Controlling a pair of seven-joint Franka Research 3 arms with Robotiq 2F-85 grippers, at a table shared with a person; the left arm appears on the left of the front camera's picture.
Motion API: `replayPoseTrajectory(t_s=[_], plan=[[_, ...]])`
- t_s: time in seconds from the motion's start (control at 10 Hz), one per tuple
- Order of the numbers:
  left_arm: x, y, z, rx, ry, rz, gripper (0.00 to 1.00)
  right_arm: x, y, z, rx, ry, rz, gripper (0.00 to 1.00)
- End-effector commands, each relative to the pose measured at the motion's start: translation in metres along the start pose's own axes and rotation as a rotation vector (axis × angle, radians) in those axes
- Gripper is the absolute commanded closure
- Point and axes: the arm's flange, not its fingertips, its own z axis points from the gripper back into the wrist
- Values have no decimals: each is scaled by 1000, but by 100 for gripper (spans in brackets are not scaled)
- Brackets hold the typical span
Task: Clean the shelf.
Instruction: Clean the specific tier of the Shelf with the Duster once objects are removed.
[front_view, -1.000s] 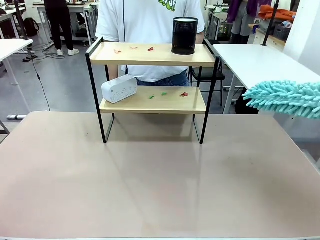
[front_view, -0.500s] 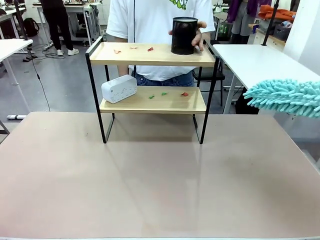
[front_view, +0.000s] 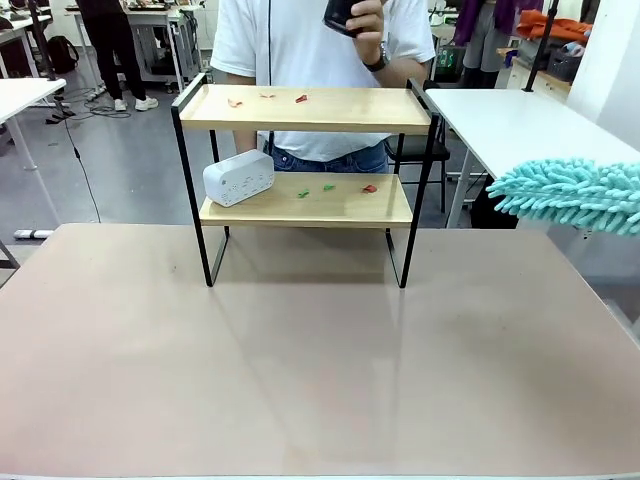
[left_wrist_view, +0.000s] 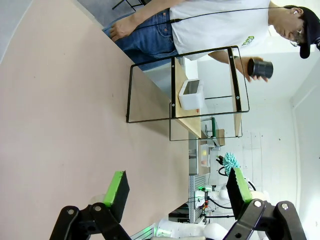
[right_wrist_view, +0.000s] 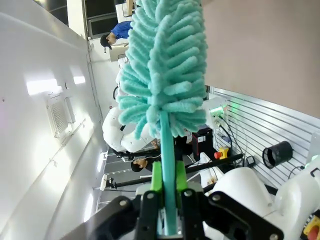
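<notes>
Your two-tier shelf, light wooden boards in thin black metal frame (front_view: 340, 112), stands far-centre on the beige tabletop (front_view: 300, 380), w/ a person behind it. Top board: small red and orange scraps (front_view: 301, 98). Lower board: white rounded box (front_view: 239, 177) at left end, green and red scraps (front_view: 328, 187) toward the right. Person's hand (front_view: 368, 22) holds a black cylindrical cup (front_view: 338, 14) above the shelf, clear of it. Your left gripper (left_wrist_view: 177, 186): jaws wide apart, nothing between them. Your right gripper (right_wrist_view: 169, 200): clamped on the handle of a teal fluffy duster (front_view: 570, 195), well right of the shelf, no contact.
</notes>
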Motion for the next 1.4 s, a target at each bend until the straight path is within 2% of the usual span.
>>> replayPoseTrajectory(t_s=[0.0,0.5,0.6,0.7,1.0,1.3], plan=[[-1,-2,1,-7,8,-9,0,-2,4,1,16,2,-11,92],[-1,-2,1,-7,8,-9,0,-2,4,1,16,2,-11,92],[-1,-2,1,-7,8,-9,0,0,0,0,0,0,0,88],[-1,-2,1,-7,8,-9,0,-3,33,-12,-118,-71,79,88],[-1,-2,1,-7,8,-9,0,0,137,-68,-287,-76,364,88],[-1,-2,1,-7,8,-9,0,9,179,-145,-360,-200,645,88]])
